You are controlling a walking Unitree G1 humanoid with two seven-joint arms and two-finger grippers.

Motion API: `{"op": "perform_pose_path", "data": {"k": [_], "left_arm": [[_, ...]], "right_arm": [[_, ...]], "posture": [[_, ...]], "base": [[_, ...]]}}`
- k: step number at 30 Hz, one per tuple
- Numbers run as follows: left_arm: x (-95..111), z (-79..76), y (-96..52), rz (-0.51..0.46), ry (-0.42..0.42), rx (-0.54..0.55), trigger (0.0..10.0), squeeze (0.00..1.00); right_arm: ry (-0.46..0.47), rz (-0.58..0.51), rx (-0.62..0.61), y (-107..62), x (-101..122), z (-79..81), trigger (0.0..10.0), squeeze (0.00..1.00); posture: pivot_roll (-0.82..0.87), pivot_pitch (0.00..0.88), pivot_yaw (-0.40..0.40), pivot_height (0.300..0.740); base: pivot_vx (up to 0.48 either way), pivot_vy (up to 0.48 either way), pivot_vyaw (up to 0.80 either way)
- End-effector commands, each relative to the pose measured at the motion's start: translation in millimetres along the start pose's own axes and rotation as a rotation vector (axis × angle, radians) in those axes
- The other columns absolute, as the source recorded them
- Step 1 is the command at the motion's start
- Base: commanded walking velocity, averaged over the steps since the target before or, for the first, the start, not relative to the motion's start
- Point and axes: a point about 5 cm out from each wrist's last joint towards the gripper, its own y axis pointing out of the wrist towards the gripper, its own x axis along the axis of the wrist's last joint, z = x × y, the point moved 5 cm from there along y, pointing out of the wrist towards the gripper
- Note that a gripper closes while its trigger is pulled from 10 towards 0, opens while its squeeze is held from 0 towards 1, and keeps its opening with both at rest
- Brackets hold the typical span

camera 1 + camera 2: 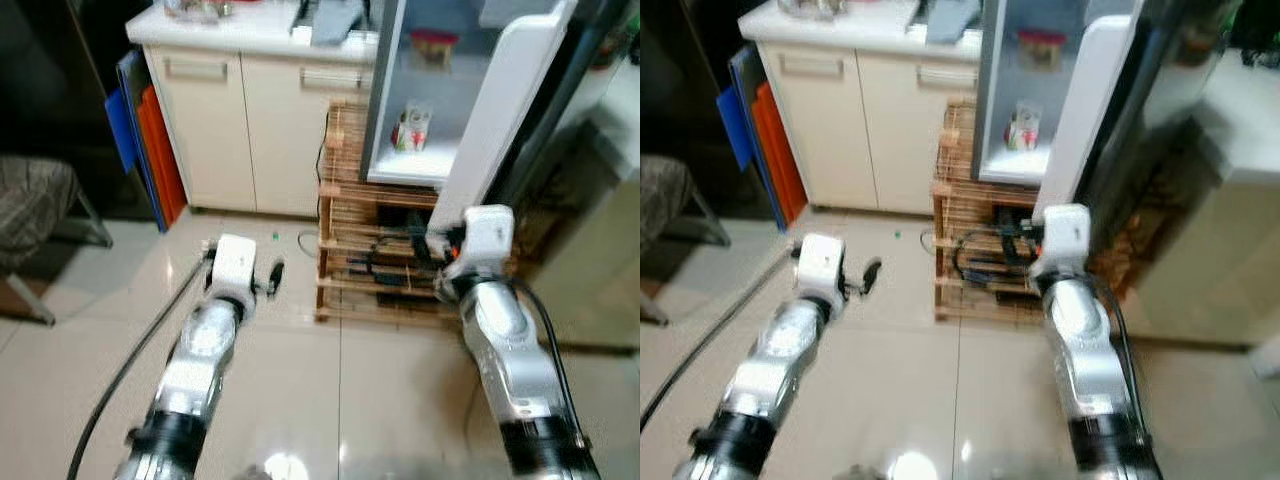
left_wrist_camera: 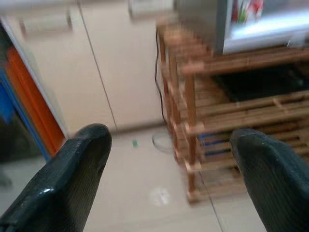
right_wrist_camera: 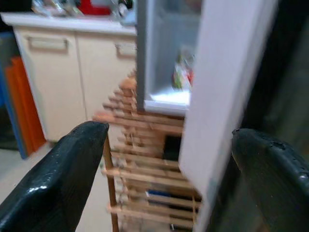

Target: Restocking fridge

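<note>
So the small white fridge (image 1: 420,160) sits open on a slatted wooden rack (image 1: 375,250); left gripper (image 2: 169,179) and right gripper (image 3: 178,174) both spread, holding nothing.

— Where is the right gripper (image 1: 1025,232)?
— In front of the slatted wooden rack (image 1: 980,262), just below the small open white fridge (image 1: 1012,95) and beside its swung white door (image 1: 1087,110).
— Anything inside?
— A small red-and-white carton (image 1: 1023,127), above the gripper.
— And the left gripper (image 1: 870,274)?
— Over pale floor tiles (image 1: 940,390), before cream cabinets (image 1: 865,125).
</note>
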Motion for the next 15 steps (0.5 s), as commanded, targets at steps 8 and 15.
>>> {"op": "perform_pose_path", "data": {"k": [8,15], "left_arm": [[35,-8.8,11.1,-0.114,0.053,-0.031,10.0,0.00],[30,-7.7,14.4,-0.093,0.054,-0.033,10.0,0.00]], "right_arm": [[-0.089,0.126,-0.142,-33.7,-26,-27.7,10.0,0.00],[-0.203,0.099,-0.353,-13.2,-9,-59.2,10.0,0.00]], "posture": [[-0.15,0.000,0.020,0.740],[-0.15,0.000,0.035,0.740]], "base": [[0.000,0.000,0.00],[0.000,0.000,0.00]]}}
